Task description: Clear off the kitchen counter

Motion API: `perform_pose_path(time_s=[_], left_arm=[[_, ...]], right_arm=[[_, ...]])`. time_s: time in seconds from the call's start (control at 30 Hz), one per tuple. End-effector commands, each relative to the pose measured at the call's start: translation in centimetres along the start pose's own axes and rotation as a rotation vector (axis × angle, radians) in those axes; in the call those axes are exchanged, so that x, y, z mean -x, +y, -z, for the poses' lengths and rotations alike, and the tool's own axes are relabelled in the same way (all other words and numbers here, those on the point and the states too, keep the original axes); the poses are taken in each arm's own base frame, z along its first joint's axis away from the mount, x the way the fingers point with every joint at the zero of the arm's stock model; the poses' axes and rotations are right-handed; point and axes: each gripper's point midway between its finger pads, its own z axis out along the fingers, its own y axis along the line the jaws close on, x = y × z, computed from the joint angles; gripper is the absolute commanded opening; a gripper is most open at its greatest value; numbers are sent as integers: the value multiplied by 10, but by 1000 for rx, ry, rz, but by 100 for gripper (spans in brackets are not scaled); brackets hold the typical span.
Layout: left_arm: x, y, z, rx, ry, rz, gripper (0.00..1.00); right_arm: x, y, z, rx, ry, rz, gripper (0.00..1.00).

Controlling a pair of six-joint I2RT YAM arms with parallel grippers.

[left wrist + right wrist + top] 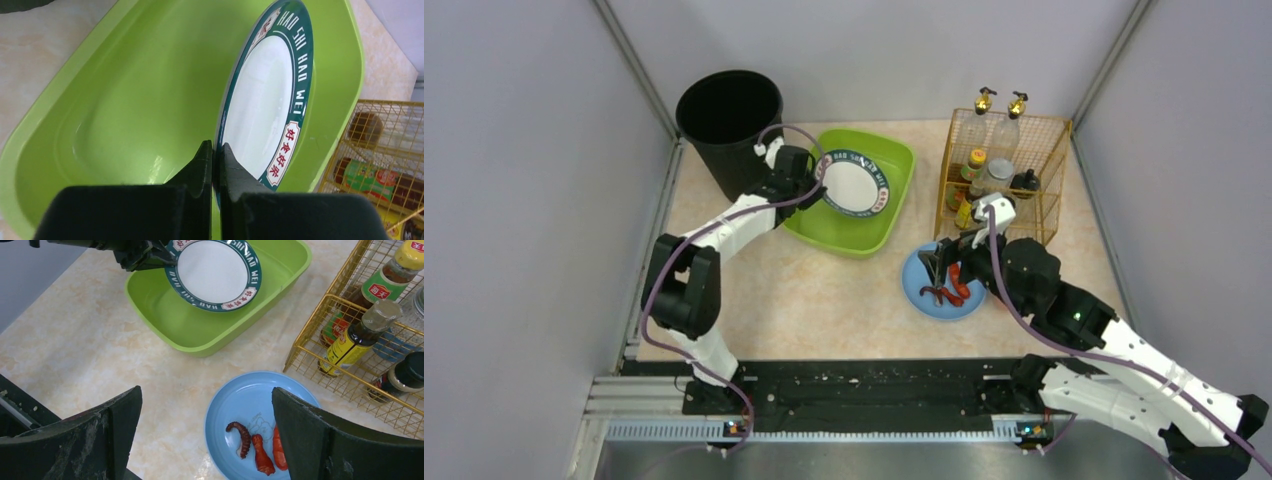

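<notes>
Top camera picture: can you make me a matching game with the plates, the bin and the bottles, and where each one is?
1 white plate
2 blue plate
3 black bin
4 sauce bottles

A in the gold wire rack
B far-left corner of the kitchen counter
C pinched by the left gripper over the green tub
D below the open right gripper

Pairs: 1-C, 2-D, 3-B, 4-A

My left arm [724, 222] and right arm [1149, 352]: white shells, black joints, a purple cable [995, 248] along each; jaws matte black.
</notes>
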Motion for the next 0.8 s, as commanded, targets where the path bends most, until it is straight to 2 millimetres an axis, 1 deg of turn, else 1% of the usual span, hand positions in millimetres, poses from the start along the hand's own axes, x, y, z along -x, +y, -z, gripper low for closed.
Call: perform_pose_path(time_s=[0.0, 0.13, 0.3, 0.47, 0.6, 0.73, 0.77], left_arm=[[40, -50, -10, -120, -118, 77, 0], [37, -47, -34, -88, -113, 103, 0], [32, -48, -61, -66, -95, 122, 0], [28, -44, -82, -38, -87, 128, 0], [23, -40, -93, -18, -78, 129, 0], [13, -31, -102, 6, -58, 123, 0], [11, -27, -103, 13, -54, 119, 3]], right_arm=[[7, 7, 0, 32, -38, -25, 99], [4, 8, -2, 36, -31, -23, 99], [3, 8, -2, 34, -29, -21, 99], [1, 7, -3, 30, -26, -17, 99], [-2, 7, -4, 26, -15, -15, 99], [-1, 5, -3, 17, -12, -17, 99], [-2, 5, -2, 17, -11, -17, 99]])
